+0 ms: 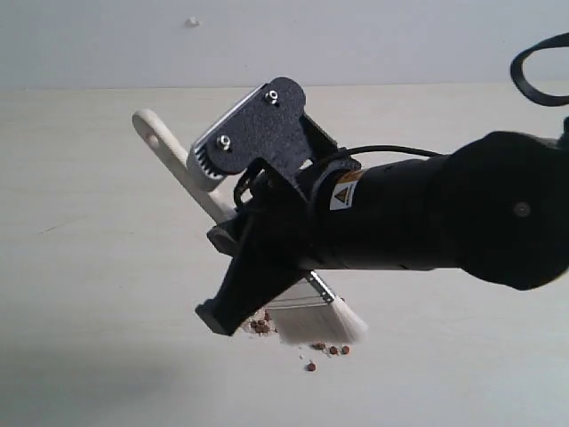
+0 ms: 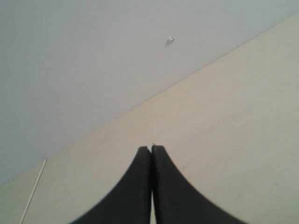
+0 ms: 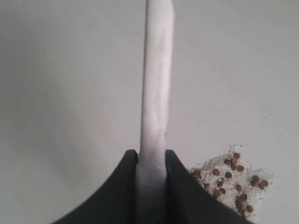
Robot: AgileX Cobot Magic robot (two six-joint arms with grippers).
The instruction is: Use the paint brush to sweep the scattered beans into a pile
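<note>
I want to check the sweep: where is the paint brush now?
In the exterior view the paint brush is near the middle, held slanted by the right gripper, with its bristles low beside the beans.

surface: pale wood table [image 1: 89,267] | backdrop: plain grey-white wall [image 1: 356,36] | detail: small white speck [image 1: 193,22] on wall

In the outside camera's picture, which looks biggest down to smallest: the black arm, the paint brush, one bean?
1. Black arm, by far, though being nearest the camera may inflate it.
2. Paint brush, partly hidden behind the arm.
3. Bean, a tiny dot.
</note>
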